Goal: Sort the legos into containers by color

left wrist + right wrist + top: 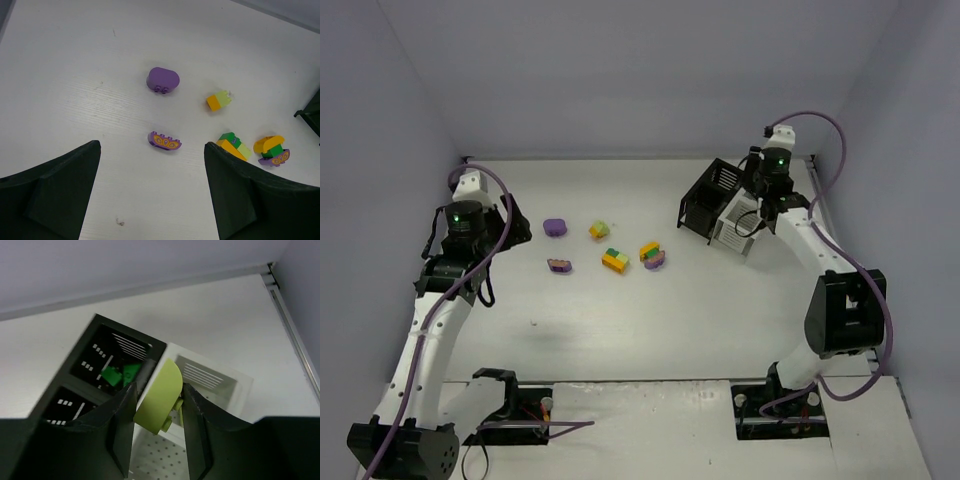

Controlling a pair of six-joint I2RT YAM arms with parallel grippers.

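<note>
My right gripper is shut on a rounded lime green lego and holds it above the containers, over the wall between the black half and the white half. Two dark green legos lie in a black bin. From above, the right gripper hangs over the containers. My left gripper is open and empty above the table. Ahead of it lie a purple rounded lego, a flat purple lego with orange marks, a lime-and-orange lego, a green-orange stack and an orange-green-purple stack.
The loose legos lie in a cluster at the table's middle. A metal rail runs along the table's right edge beside the white bins. The back wall stands close behind the containers.
</note>
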